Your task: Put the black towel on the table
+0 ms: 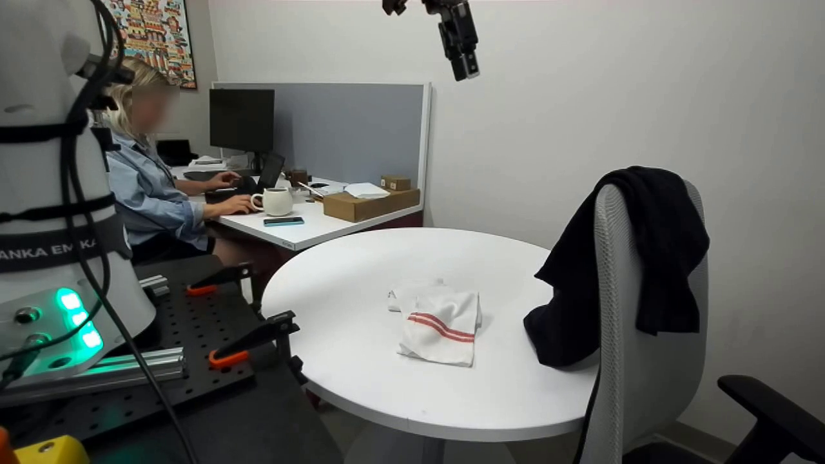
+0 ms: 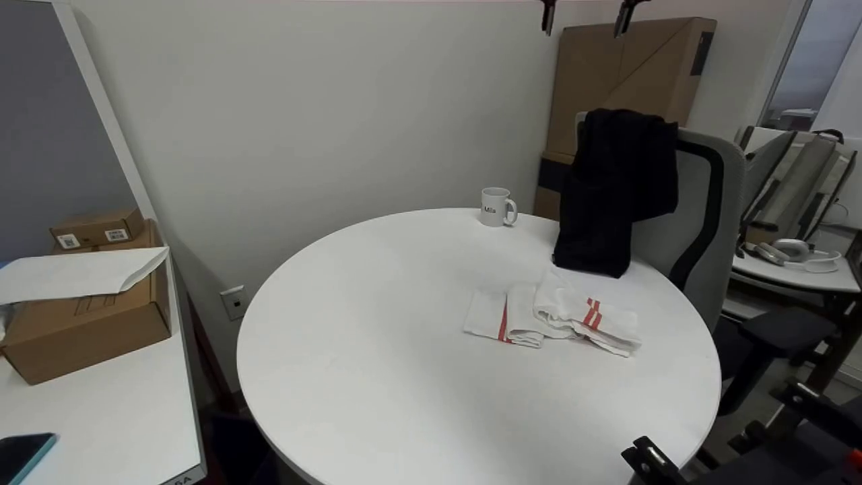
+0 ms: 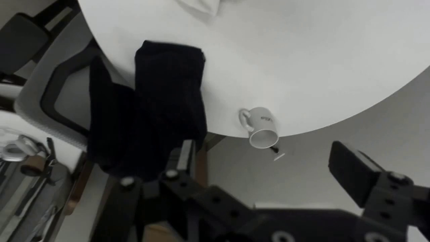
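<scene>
Claw (image 2: 584,28), black, two-fingered, hangs gaping wide! Below it, a floppy black cloth towel (image 2: 609,195) drapes over a grey mesh chair back (image 1: 670,367), one end reaching over the round, glossy white table (image 2: 377,350).

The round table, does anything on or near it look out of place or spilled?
The black towel looks out of place: it is slung loosely over the chair back, one end hanging over the table, rather than laid flat. The striped white cloth lies crumpled on the table. No spill shows.
</scene>
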